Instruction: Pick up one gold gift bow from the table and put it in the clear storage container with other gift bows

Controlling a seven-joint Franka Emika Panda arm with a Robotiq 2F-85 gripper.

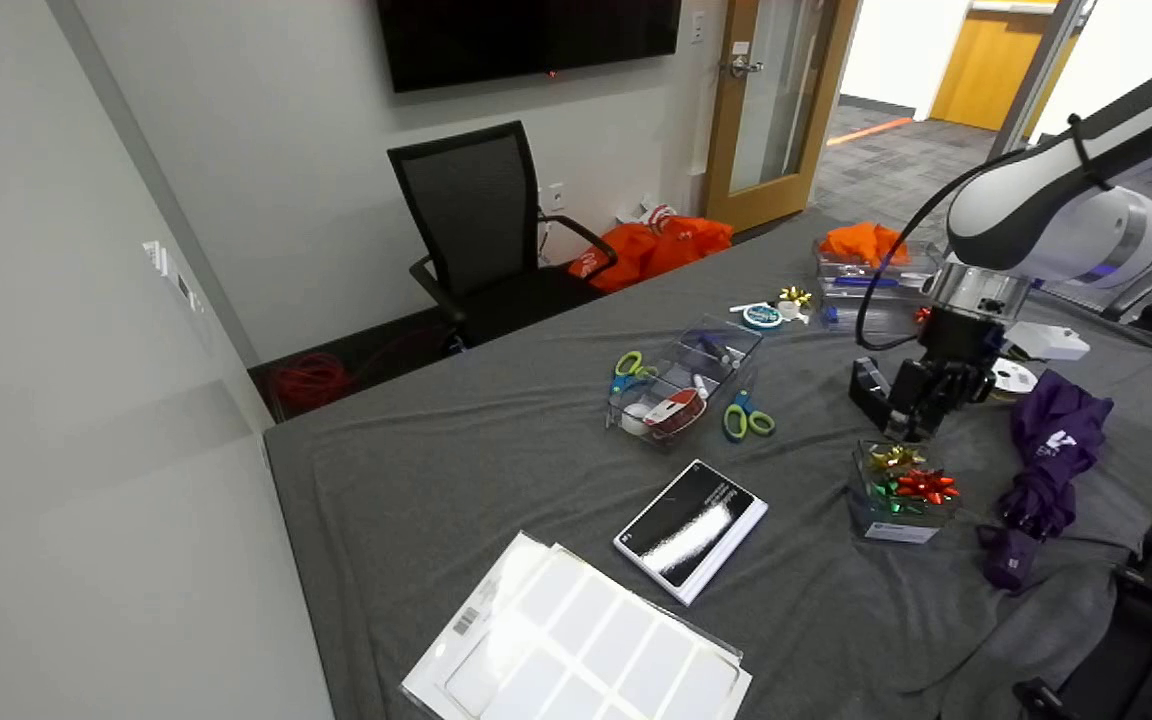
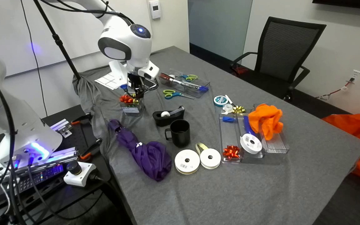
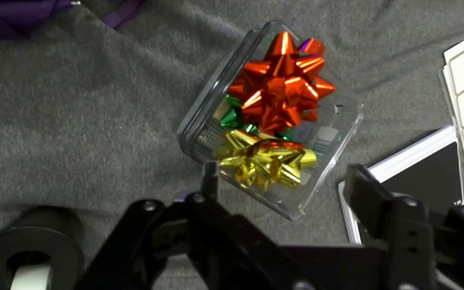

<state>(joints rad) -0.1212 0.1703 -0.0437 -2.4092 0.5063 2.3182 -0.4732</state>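
Currently my hand [image 3: 282,176] gapes, gripping nothing, by the clear storage container [image 3: 199,121], likely for clearance around the gold gift bow [image 3: 264,163] inside; I see another gold bow [image 2: 238,109] on the worktop [image 2: 255,193].

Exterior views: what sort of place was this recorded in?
Probably an office meeting room: both exterior views show a wall-mounted screen, only partly in frame, and a mesh chair beside a large cloth-covered table.
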